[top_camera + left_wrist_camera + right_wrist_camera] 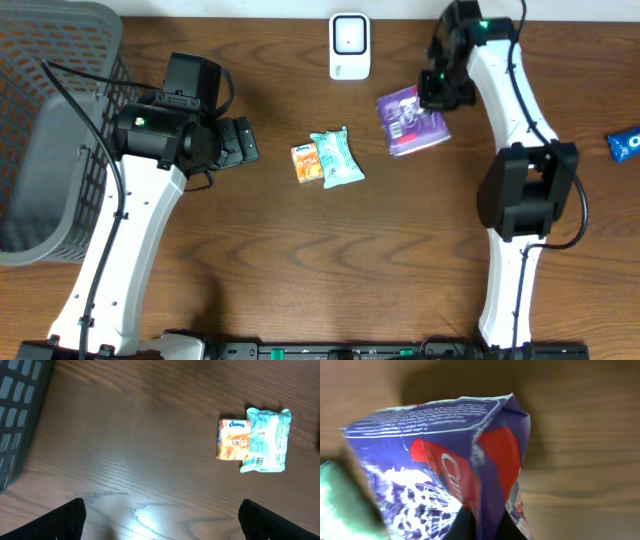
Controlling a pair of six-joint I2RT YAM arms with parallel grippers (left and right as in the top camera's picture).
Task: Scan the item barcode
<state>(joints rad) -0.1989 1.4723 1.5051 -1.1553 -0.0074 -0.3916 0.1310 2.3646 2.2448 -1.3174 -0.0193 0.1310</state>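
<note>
A dark brown desk (300, 270) with bold wood grain fills every view; only a pale strip shows beyond its back edge, and in the left wrist view a pale patch of reflected light sits on its varnish. A grey mesh basket (50, 130) occupies the far left corner, its lattice wall also edging the left wrist view. At the back edge, near the middle, lies a small white scanner (349, 45). The purple packet (412, 120) sits just right of and nearer than the scanner, and the right end effector (437, 88) is clamped together on its upper edge. In the right wrist view the crinkled purple wrapper with red and white print fills the frame above the wood, though whether it touches the desk cannot be told. Near the middle of the desk an orange tissue pack (306, 163) and a teal packet (336, 157) lie touching side by side. A blue item (625, 145) lies at the right edge. The left end effector (240, 142) hangs over bare wood left of that pair, its fingers (65, 520) spread wide apart and holding nothing.
</note>
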